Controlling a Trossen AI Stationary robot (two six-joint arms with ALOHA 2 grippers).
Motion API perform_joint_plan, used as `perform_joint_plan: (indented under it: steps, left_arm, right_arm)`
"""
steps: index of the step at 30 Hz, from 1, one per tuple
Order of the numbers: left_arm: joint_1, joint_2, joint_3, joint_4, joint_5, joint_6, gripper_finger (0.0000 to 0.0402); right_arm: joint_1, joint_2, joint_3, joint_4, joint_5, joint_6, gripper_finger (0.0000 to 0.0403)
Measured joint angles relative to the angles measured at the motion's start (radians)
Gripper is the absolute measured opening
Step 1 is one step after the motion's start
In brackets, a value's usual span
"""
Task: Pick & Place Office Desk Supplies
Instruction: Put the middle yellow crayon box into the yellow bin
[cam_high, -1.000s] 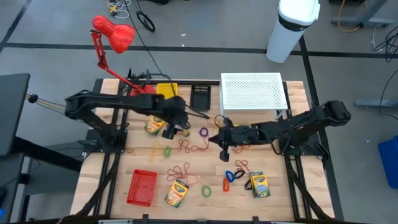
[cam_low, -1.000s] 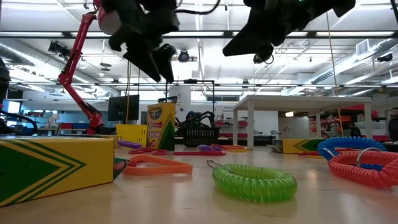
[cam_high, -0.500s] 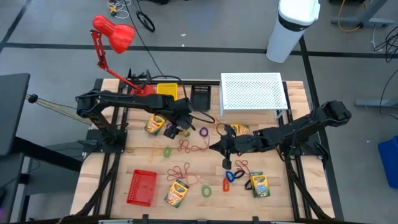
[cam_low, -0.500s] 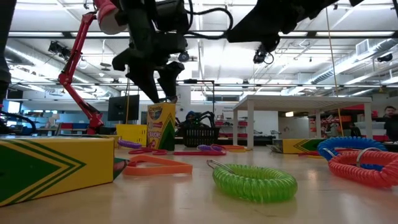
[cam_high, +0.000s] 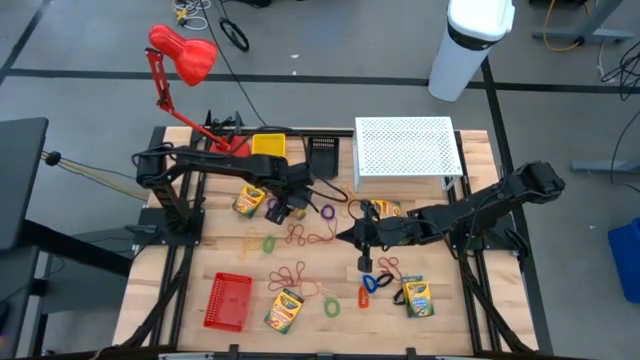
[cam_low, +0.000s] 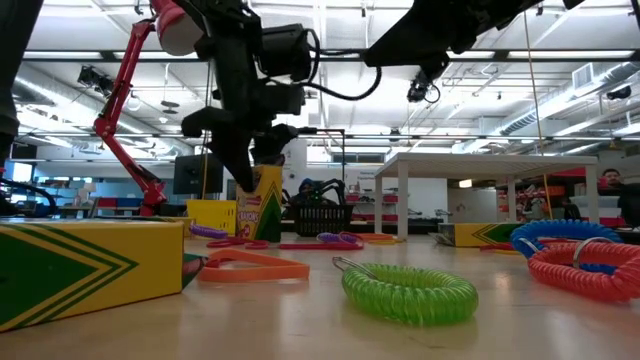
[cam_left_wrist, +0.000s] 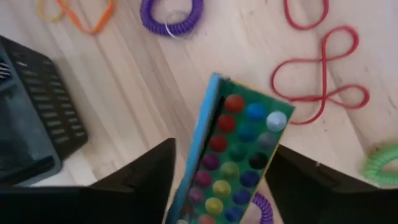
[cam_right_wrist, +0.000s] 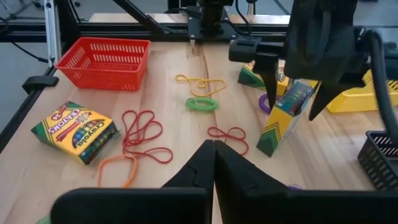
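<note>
A yellow-and-green crayon box (cam_low: 259, 205) stands on its bottom end on the table, left of centre, leaning a little. My left gripper (cam_high: 284, 205) points down over its top, open, with one finger (cam_right_wrist: 271, 76) on each side of the box's upper end (cam_right_wrist: 297, 93). My right gripper (cam_high: 362, 243) hovers shut above the table's middle with nothing in it. More crayon boxes lie flat (cam_high: 248, 200) (cam_high: 284, 310) (cam_high: 416, 296) (cam_high: 386, 208). Red rubber bands (cam_high: 310, 236) (cam_high: 290, 275), a purple loop (cam_high: 327, 212), green loops (cam_high: 331, 306) and a blue loop (cam_high: 375, 282) lie about. My left gripper stands astride the top end (cam_left_wrist: 239, 134) of the standing crayon box, fingers coming from above and pointing down. Whether the fingers (cam_left_wrist: 146, 180) touch the box's sides, I cannot tell. The box's bottom end (cam_right_wrist: 266, 146) rests on the table.
A red basket (cam_high: 228, 300) sits near the front left. A white perforated riser (cam_high: 405, 150) stands at the far right, a black tray (cam_high: 321, 155) and a yellow tray (cam_high: 268, 146) beside it. A red lamp (cam_high: 185, 55) rises from the far left.
My left gripper has come down over the standing crayon box, until its fingers reach past the box's top on both sides. My right gripper has swung a little toward the near edge, uncovering a crayon box beside the riser.
</note>
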Motion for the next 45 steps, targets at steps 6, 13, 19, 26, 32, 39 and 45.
perform_joint_plan:
  steps: [6,13,19,26,32,39,45]
  left_arm:
    - [0.002,-0.001,0.000,-0.007,0.001,0.006,0.0146]
    - [0.034,-0.030,-0.002,-0.059,0.001,0.007,0.0106]
    - [0.107,-0.112,0.038,-0.121,-0.010,0.013,0.0109]
    - [0.271,-0.141,0.157,-0.230,-0.110,0.021,0.0109]
    - [0.435,-0.141,0.187,-0.228,-0.107,0.058,0.0109]
    - [0.536,-0.103,0.187,-0.215,-0.064,0.117,0.0109]
    - [0.614,-0.059,0.187,-0.189,-0.040,0.159,0.0109]
  right_arm:
    - [0.000,0.000,0.000,0.000,0.000,-0.014,0.0009]
    - [0.000,0.000,0.000,0.000,0.000,-0.015,0.0008]
    - [0.000,0.000,0.000,0.014,-0.001,-0.017,0.0007]
    - [0.000,0.000,0.000,0.016,-0.003,-0.017,0.0012]
    - [0.000,0.000,0.000,0.016,-0.017,-0.018,0.0004]
    - [0.000,0.000,0.000,0.018,-0.027,-0.041,0.0014]
    - [0.000,0.000,0.000,0.022,-0.037,-0.040,0.0005]
